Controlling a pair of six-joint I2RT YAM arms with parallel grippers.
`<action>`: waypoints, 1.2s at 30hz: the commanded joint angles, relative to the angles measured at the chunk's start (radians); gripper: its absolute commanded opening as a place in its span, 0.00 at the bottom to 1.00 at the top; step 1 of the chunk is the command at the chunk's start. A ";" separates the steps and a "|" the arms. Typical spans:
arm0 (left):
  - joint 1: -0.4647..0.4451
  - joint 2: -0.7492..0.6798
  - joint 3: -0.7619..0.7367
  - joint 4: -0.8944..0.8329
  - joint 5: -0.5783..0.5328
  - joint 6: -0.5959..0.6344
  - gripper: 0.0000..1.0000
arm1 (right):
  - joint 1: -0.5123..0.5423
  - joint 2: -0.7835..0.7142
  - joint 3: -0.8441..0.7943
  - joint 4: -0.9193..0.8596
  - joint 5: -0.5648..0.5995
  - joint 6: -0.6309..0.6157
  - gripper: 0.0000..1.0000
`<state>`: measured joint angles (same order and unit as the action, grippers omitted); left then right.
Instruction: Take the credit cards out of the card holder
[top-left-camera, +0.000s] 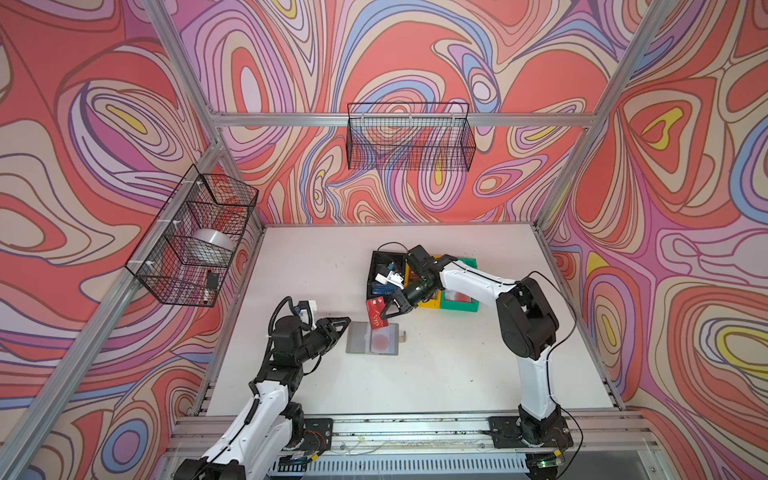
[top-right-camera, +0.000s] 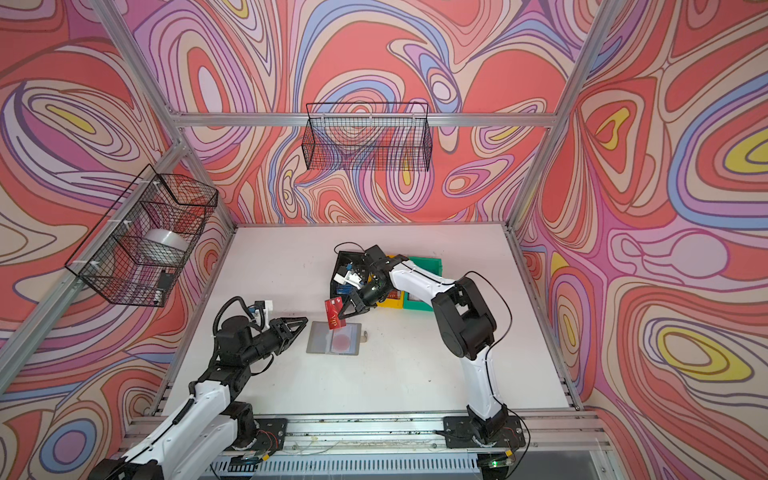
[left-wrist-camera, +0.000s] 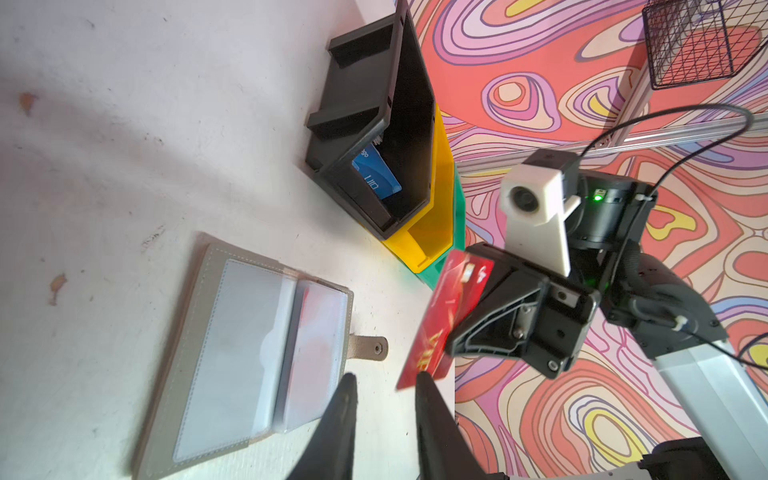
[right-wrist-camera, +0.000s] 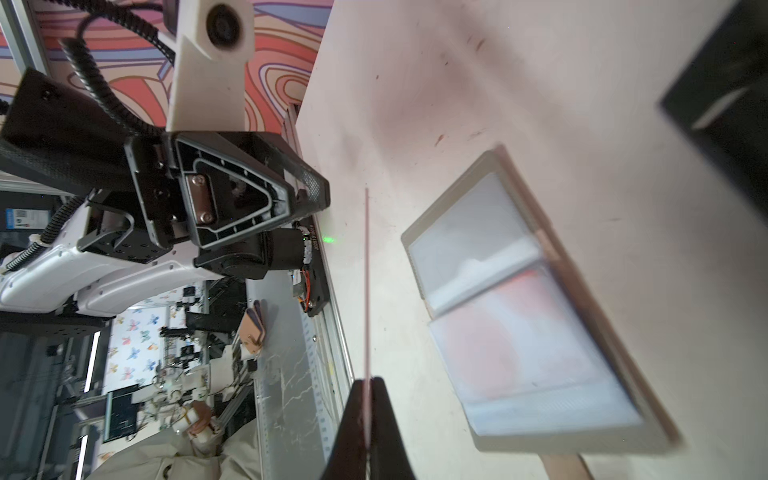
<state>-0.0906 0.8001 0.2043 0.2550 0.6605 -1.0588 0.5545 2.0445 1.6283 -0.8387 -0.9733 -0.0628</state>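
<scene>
The grey card holder (top-left-camera: 357, 338) (top-right-camera: 320, 338) (left-wrist-camera: 245, 353) (right-wrist-camera: 532, 307) lies open and flat on the white table. A pale card with a red circle (top-left-camera: 381, 340) (top-right-camera: 343, 341) sits inside its clear sleeve. Just above the holder's far edge, my right gripper (top-left-camera: 385, 316) (top-right-camera: 343, 317) (right-wrist-camera: 368, 380) is shut on a dark red card (top-left-camera: 377, 316) (top-right-camera: 334, 313) (left-wrist-camera: 446, 320), which shows edge-on in the right wrist view. My left gripper (top-left-camera: 347, 321) (top-right-camera: 305, 321) (left-wrist-camera: 386, 378) stands open beside the holder's left edge with nothing between its fingers. A blue card (left-wrist-camera: 376, 178) lies in the black bin (left-wrist-camera: 361, 83).
Behind the holder a black bin (top-left-camera: 376, 259), a yellow bin (left-wrist-camera: 436, 216) and a green bin (top-left-camera: 459, 302) stand in a row under the right arm. Wire baskets hang on the back wall (top-left-camera: 409, 137) and the left wall (top-left-camera: 195, 237).
</scene>
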 joint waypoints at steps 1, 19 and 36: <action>0.002 -0.004 0.030 -0.097 -0.012 0.050 0.28 | -0.028 -0.079 0.102 -0.235 0.256 -0.176 0.00; 0.002 0.048 0.075 -0.178 -0.014 0.114 0.31 | -0.027 0.007 0.348 -0.384 1.055 -0.541 0.00; 0.002 0.083 0.073 -0.161 -0.019 0.116 0.31 | 0.019 0.121 0.314 -0.381 1.147 -0.590 0.00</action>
<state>-0.0906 0.8795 0.2493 0.0940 0.6495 -0.9607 0.5694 2.1445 1.9617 -1.2091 0.1471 -0.6323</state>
